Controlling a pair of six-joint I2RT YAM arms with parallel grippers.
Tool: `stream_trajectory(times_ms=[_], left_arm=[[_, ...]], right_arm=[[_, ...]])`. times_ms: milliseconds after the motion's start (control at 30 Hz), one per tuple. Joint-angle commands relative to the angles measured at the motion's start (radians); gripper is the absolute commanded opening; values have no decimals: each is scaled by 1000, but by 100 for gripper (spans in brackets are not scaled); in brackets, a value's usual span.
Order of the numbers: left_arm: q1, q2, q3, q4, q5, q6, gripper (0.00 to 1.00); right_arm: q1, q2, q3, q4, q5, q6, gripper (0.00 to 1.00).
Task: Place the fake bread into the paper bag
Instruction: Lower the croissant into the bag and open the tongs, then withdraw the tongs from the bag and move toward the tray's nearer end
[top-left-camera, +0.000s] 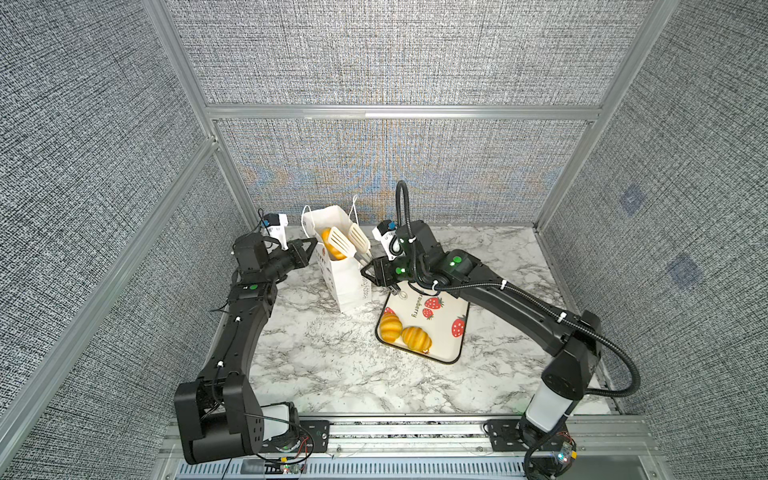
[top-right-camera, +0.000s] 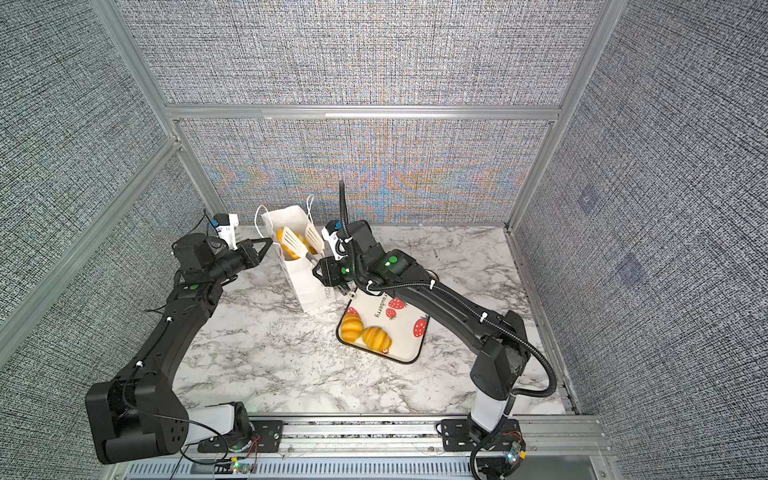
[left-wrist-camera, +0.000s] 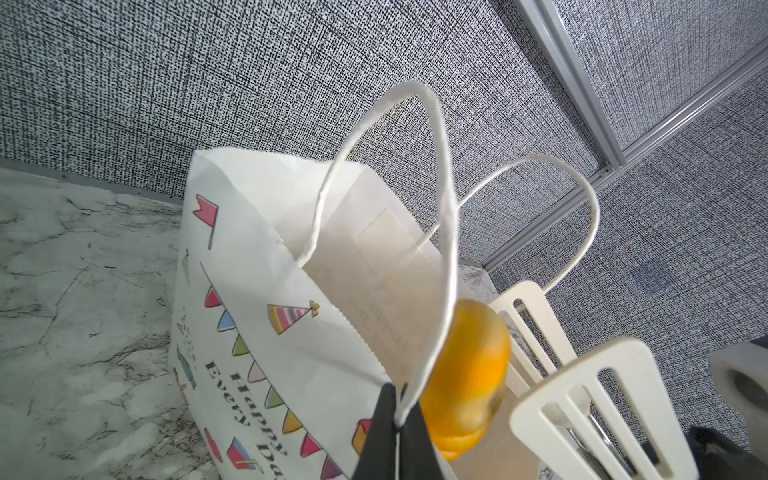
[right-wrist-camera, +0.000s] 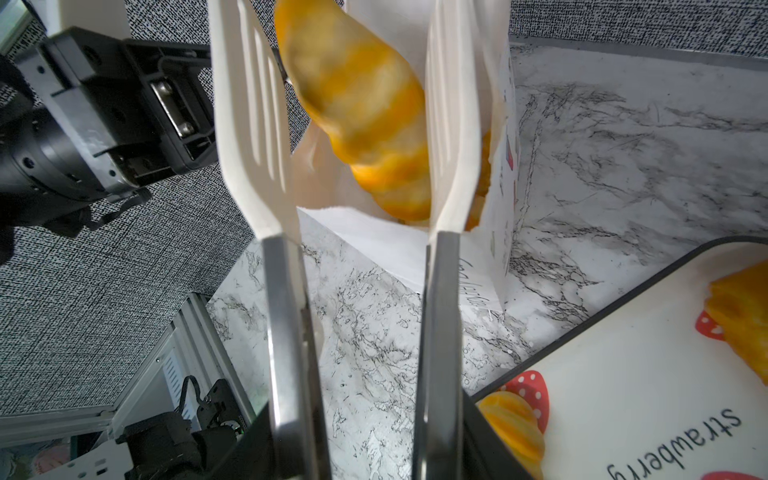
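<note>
The loaf (right-wrist-camera: 361, 116) between the tongs (right-wrist-camera: 449, 124) is blurred in the right wrist view, and its lower end is hidden inside the bag (right-wrist-camera: 374, 245). In both top views, mid-frame, the right arm (top-left-camera: 498, 291) covers the far corner of the tray (top-left-camera: 440, 336) (top-right-camera: 399, 345). In the left wrist view the bag's lettering (left-wrist-camera: 245, 399) runs off the frame edge.

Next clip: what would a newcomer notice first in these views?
A long golden loaf is between the spread white tongs, held by the right gripper, at the mouth of the paper bag. The left gripper pinches its cord handle. Two croissants lie on the strawberry tray beside it.
</note>
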Motion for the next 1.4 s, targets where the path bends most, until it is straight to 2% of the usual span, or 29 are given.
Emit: stream_trajectory(times_ms=[0, 367, 667, 1367], left_arm=[[1, -3, -2, 23, 3, 5, 0], [1, -5, -3, 25, 6, 1, 0], [2, -7, -4, 30, 8, -1, 0], [2, -8, -4, 27, 6, 0, 0]], right_arm=[[2, -9, 3, 34, 13, 1, 52], [2, -38, 18, 5, 25, -16, 51], [3, -120, -23, -23, 71, -31, 51], [0, -306, -267, -74, 183, 1, 51]])
